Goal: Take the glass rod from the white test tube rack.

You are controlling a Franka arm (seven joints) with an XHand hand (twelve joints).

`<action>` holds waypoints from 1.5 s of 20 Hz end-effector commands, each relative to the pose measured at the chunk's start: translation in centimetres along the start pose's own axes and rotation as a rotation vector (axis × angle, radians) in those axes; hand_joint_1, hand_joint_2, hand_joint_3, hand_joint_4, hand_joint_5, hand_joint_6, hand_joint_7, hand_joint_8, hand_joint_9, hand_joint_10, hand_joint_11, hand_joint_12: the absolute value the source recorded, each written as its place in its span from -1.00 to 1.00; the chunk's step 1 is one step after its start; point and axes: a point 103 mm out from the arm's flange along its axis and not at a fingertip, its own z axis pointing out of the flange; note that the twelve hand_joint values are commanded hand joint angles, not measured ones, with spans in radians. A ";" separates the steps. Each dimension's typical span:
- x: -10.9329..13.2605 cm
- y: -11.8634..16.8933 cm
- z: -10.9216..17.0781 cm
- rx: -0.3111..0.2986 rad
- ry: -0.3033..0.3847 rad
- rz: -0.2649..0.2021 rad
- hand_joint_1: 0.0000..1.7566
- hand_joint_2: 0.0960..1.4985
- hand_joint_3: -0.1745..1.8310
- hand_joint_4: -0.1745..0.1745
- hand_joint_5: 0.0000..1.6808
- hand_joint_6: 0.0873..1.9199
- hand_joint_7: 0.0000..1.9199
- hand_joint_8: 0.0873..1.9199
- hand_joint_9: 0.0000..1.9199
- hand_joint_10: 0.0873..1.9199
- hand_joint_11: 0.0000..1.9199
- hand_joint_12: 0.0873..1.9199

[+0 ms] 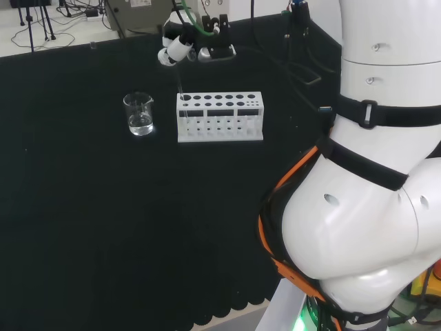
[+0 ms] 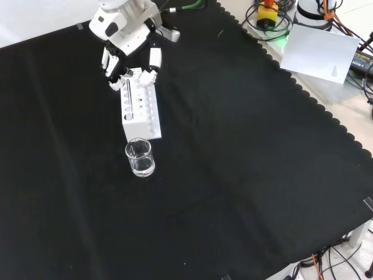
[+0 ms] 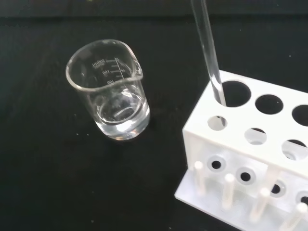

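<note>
Black cloth [image 1: 103, 227] covering the bench, scalloped along its near edge in the head view. White plastic test tube rack [image 1: 220, 117], oblong, its top plate pierced with round holes and a row of short pegs along its base; it stands on the cloth toward the far side in the head view. Thin clear glass rod [image 3: 208, 50], straight and slightly tilted, its lower end seated in the end hole at the rack's corner nearest the beaker, as the wrist view shows; its upper part rises toward the hand. Small clear glass beaker [image 1: 139, 114] with a pouring lip, printed graduations and a shallow pool of clear liquid in the bottom; it stands just beside the rack's end, apart from it, to the left in the head view and nearer the camera in the front view. Black and white robot hand [image 2: 125, 55], poised over the rack's far end in the front view, fingers curved downward on either side of the rod's top; whether they touch the rod cannot be made out.
</note>
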 end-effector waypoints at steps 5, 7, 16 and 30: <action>-0.7 0.9 0.8 0.006 -0.049 0.009 -0.20 0.07 -0.21 -1.00 -0.45 0.07 0.00 0.00 0.29 -0.06 -0.15 0.28; -0.6 1.1 0.9 0.005 -0.056 0.009 -0.17 0.07 -0.21 -1.00 -0.42 0.06 0.02 0.00 0.31 -0.06 -0.13 0.27; 0.0 1.7 1.0 -0.016 -0.147 0.013 0.14 0.19 -0.33 -1.00 -0.14 0.12 0.15 0.00 0.44 -0.05 0.09 0.18; 0.7 0.5 -1.4 -0.154 -0.218 0.032 0.44 0.30 -0.61 -1.00 0.10 -0.01 0.10 0.13 0.62 -0.03 0.49 -0.15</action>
